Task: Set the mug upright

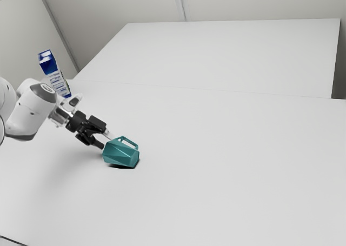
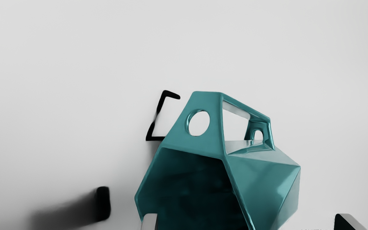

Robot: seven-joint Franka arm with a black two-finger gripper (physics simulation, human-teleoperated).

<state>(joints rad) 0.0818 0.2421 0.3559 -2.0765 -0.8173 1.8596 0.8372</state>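
In the exterior view, my black gripper [image 1: 105, 140] is low over the table, right beside the teal faceted mug [image 1: 120, 153]. The mug lies on its side, its handle pointing up. From the wrist view, the mug [image 2: 260, 182] turns its dark open mouth toward my hand, with the handle above the mouth. The gripper [image 2: 246, 222] stands open, fingertips wide apart; one tip overlaps the mouth's edge and the other is out past the mug's body. Whether a finger touches the mug, I cannot tell.
A blue and white carton [image 1: 54, 73] stands near the arm, toward the exterior view's upper left. The white table [image 1: 227, 175] extends around the mug, and shadows of the mug and a finger fall on it. Pale walls rise behind.
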